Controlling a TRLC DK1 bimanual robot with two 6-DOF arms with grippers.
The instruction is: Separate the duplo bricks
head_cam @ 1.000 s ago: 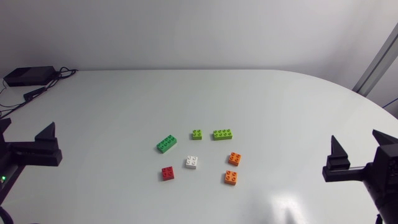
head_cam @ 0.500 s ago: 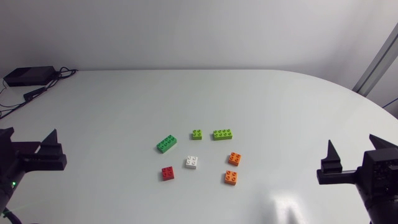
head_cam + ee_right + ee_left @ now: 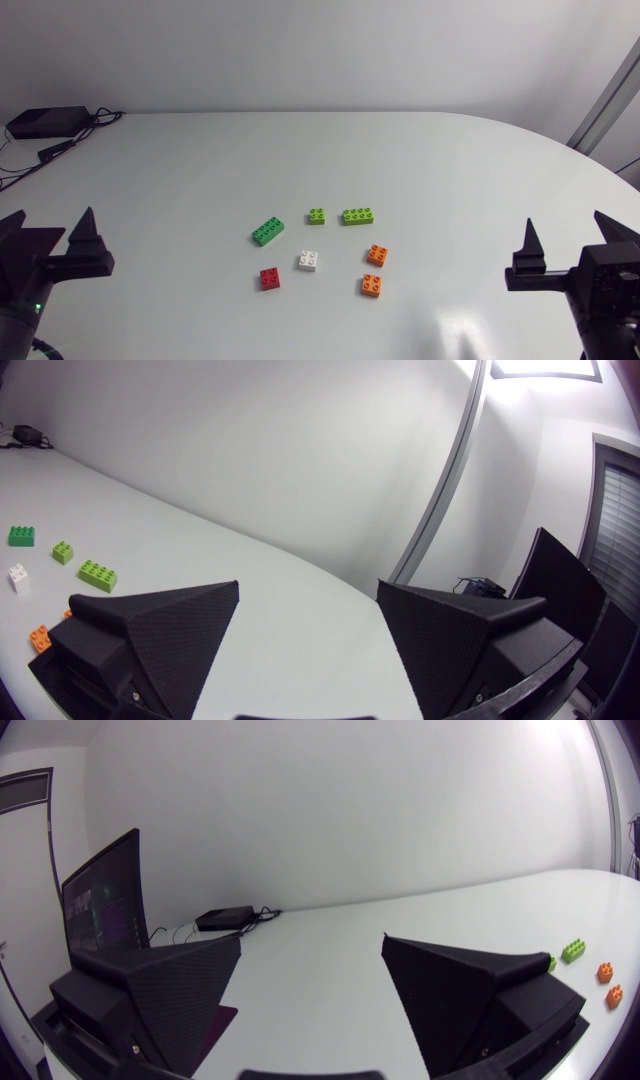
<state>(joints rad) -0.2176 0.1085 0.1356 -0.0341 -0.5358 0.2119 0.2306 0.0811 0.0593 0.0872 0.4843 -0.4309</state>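
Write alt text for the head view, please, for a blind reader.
Seven duplo bricks lie apart on the table: a green brick, two lime bricks, a white brick, a red brick and two orange bricks. The left gripper and right gripper sit open and empty at its side edges.

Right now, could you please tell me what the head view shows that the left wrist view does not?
Only the head view: the red brick, the white brick and the right gripper, open. Only the left wrist view: the left gripper close up, with the textured inner faces of its fingers. Both: that gripper, open, two orange bricks, green bricks and the black box.
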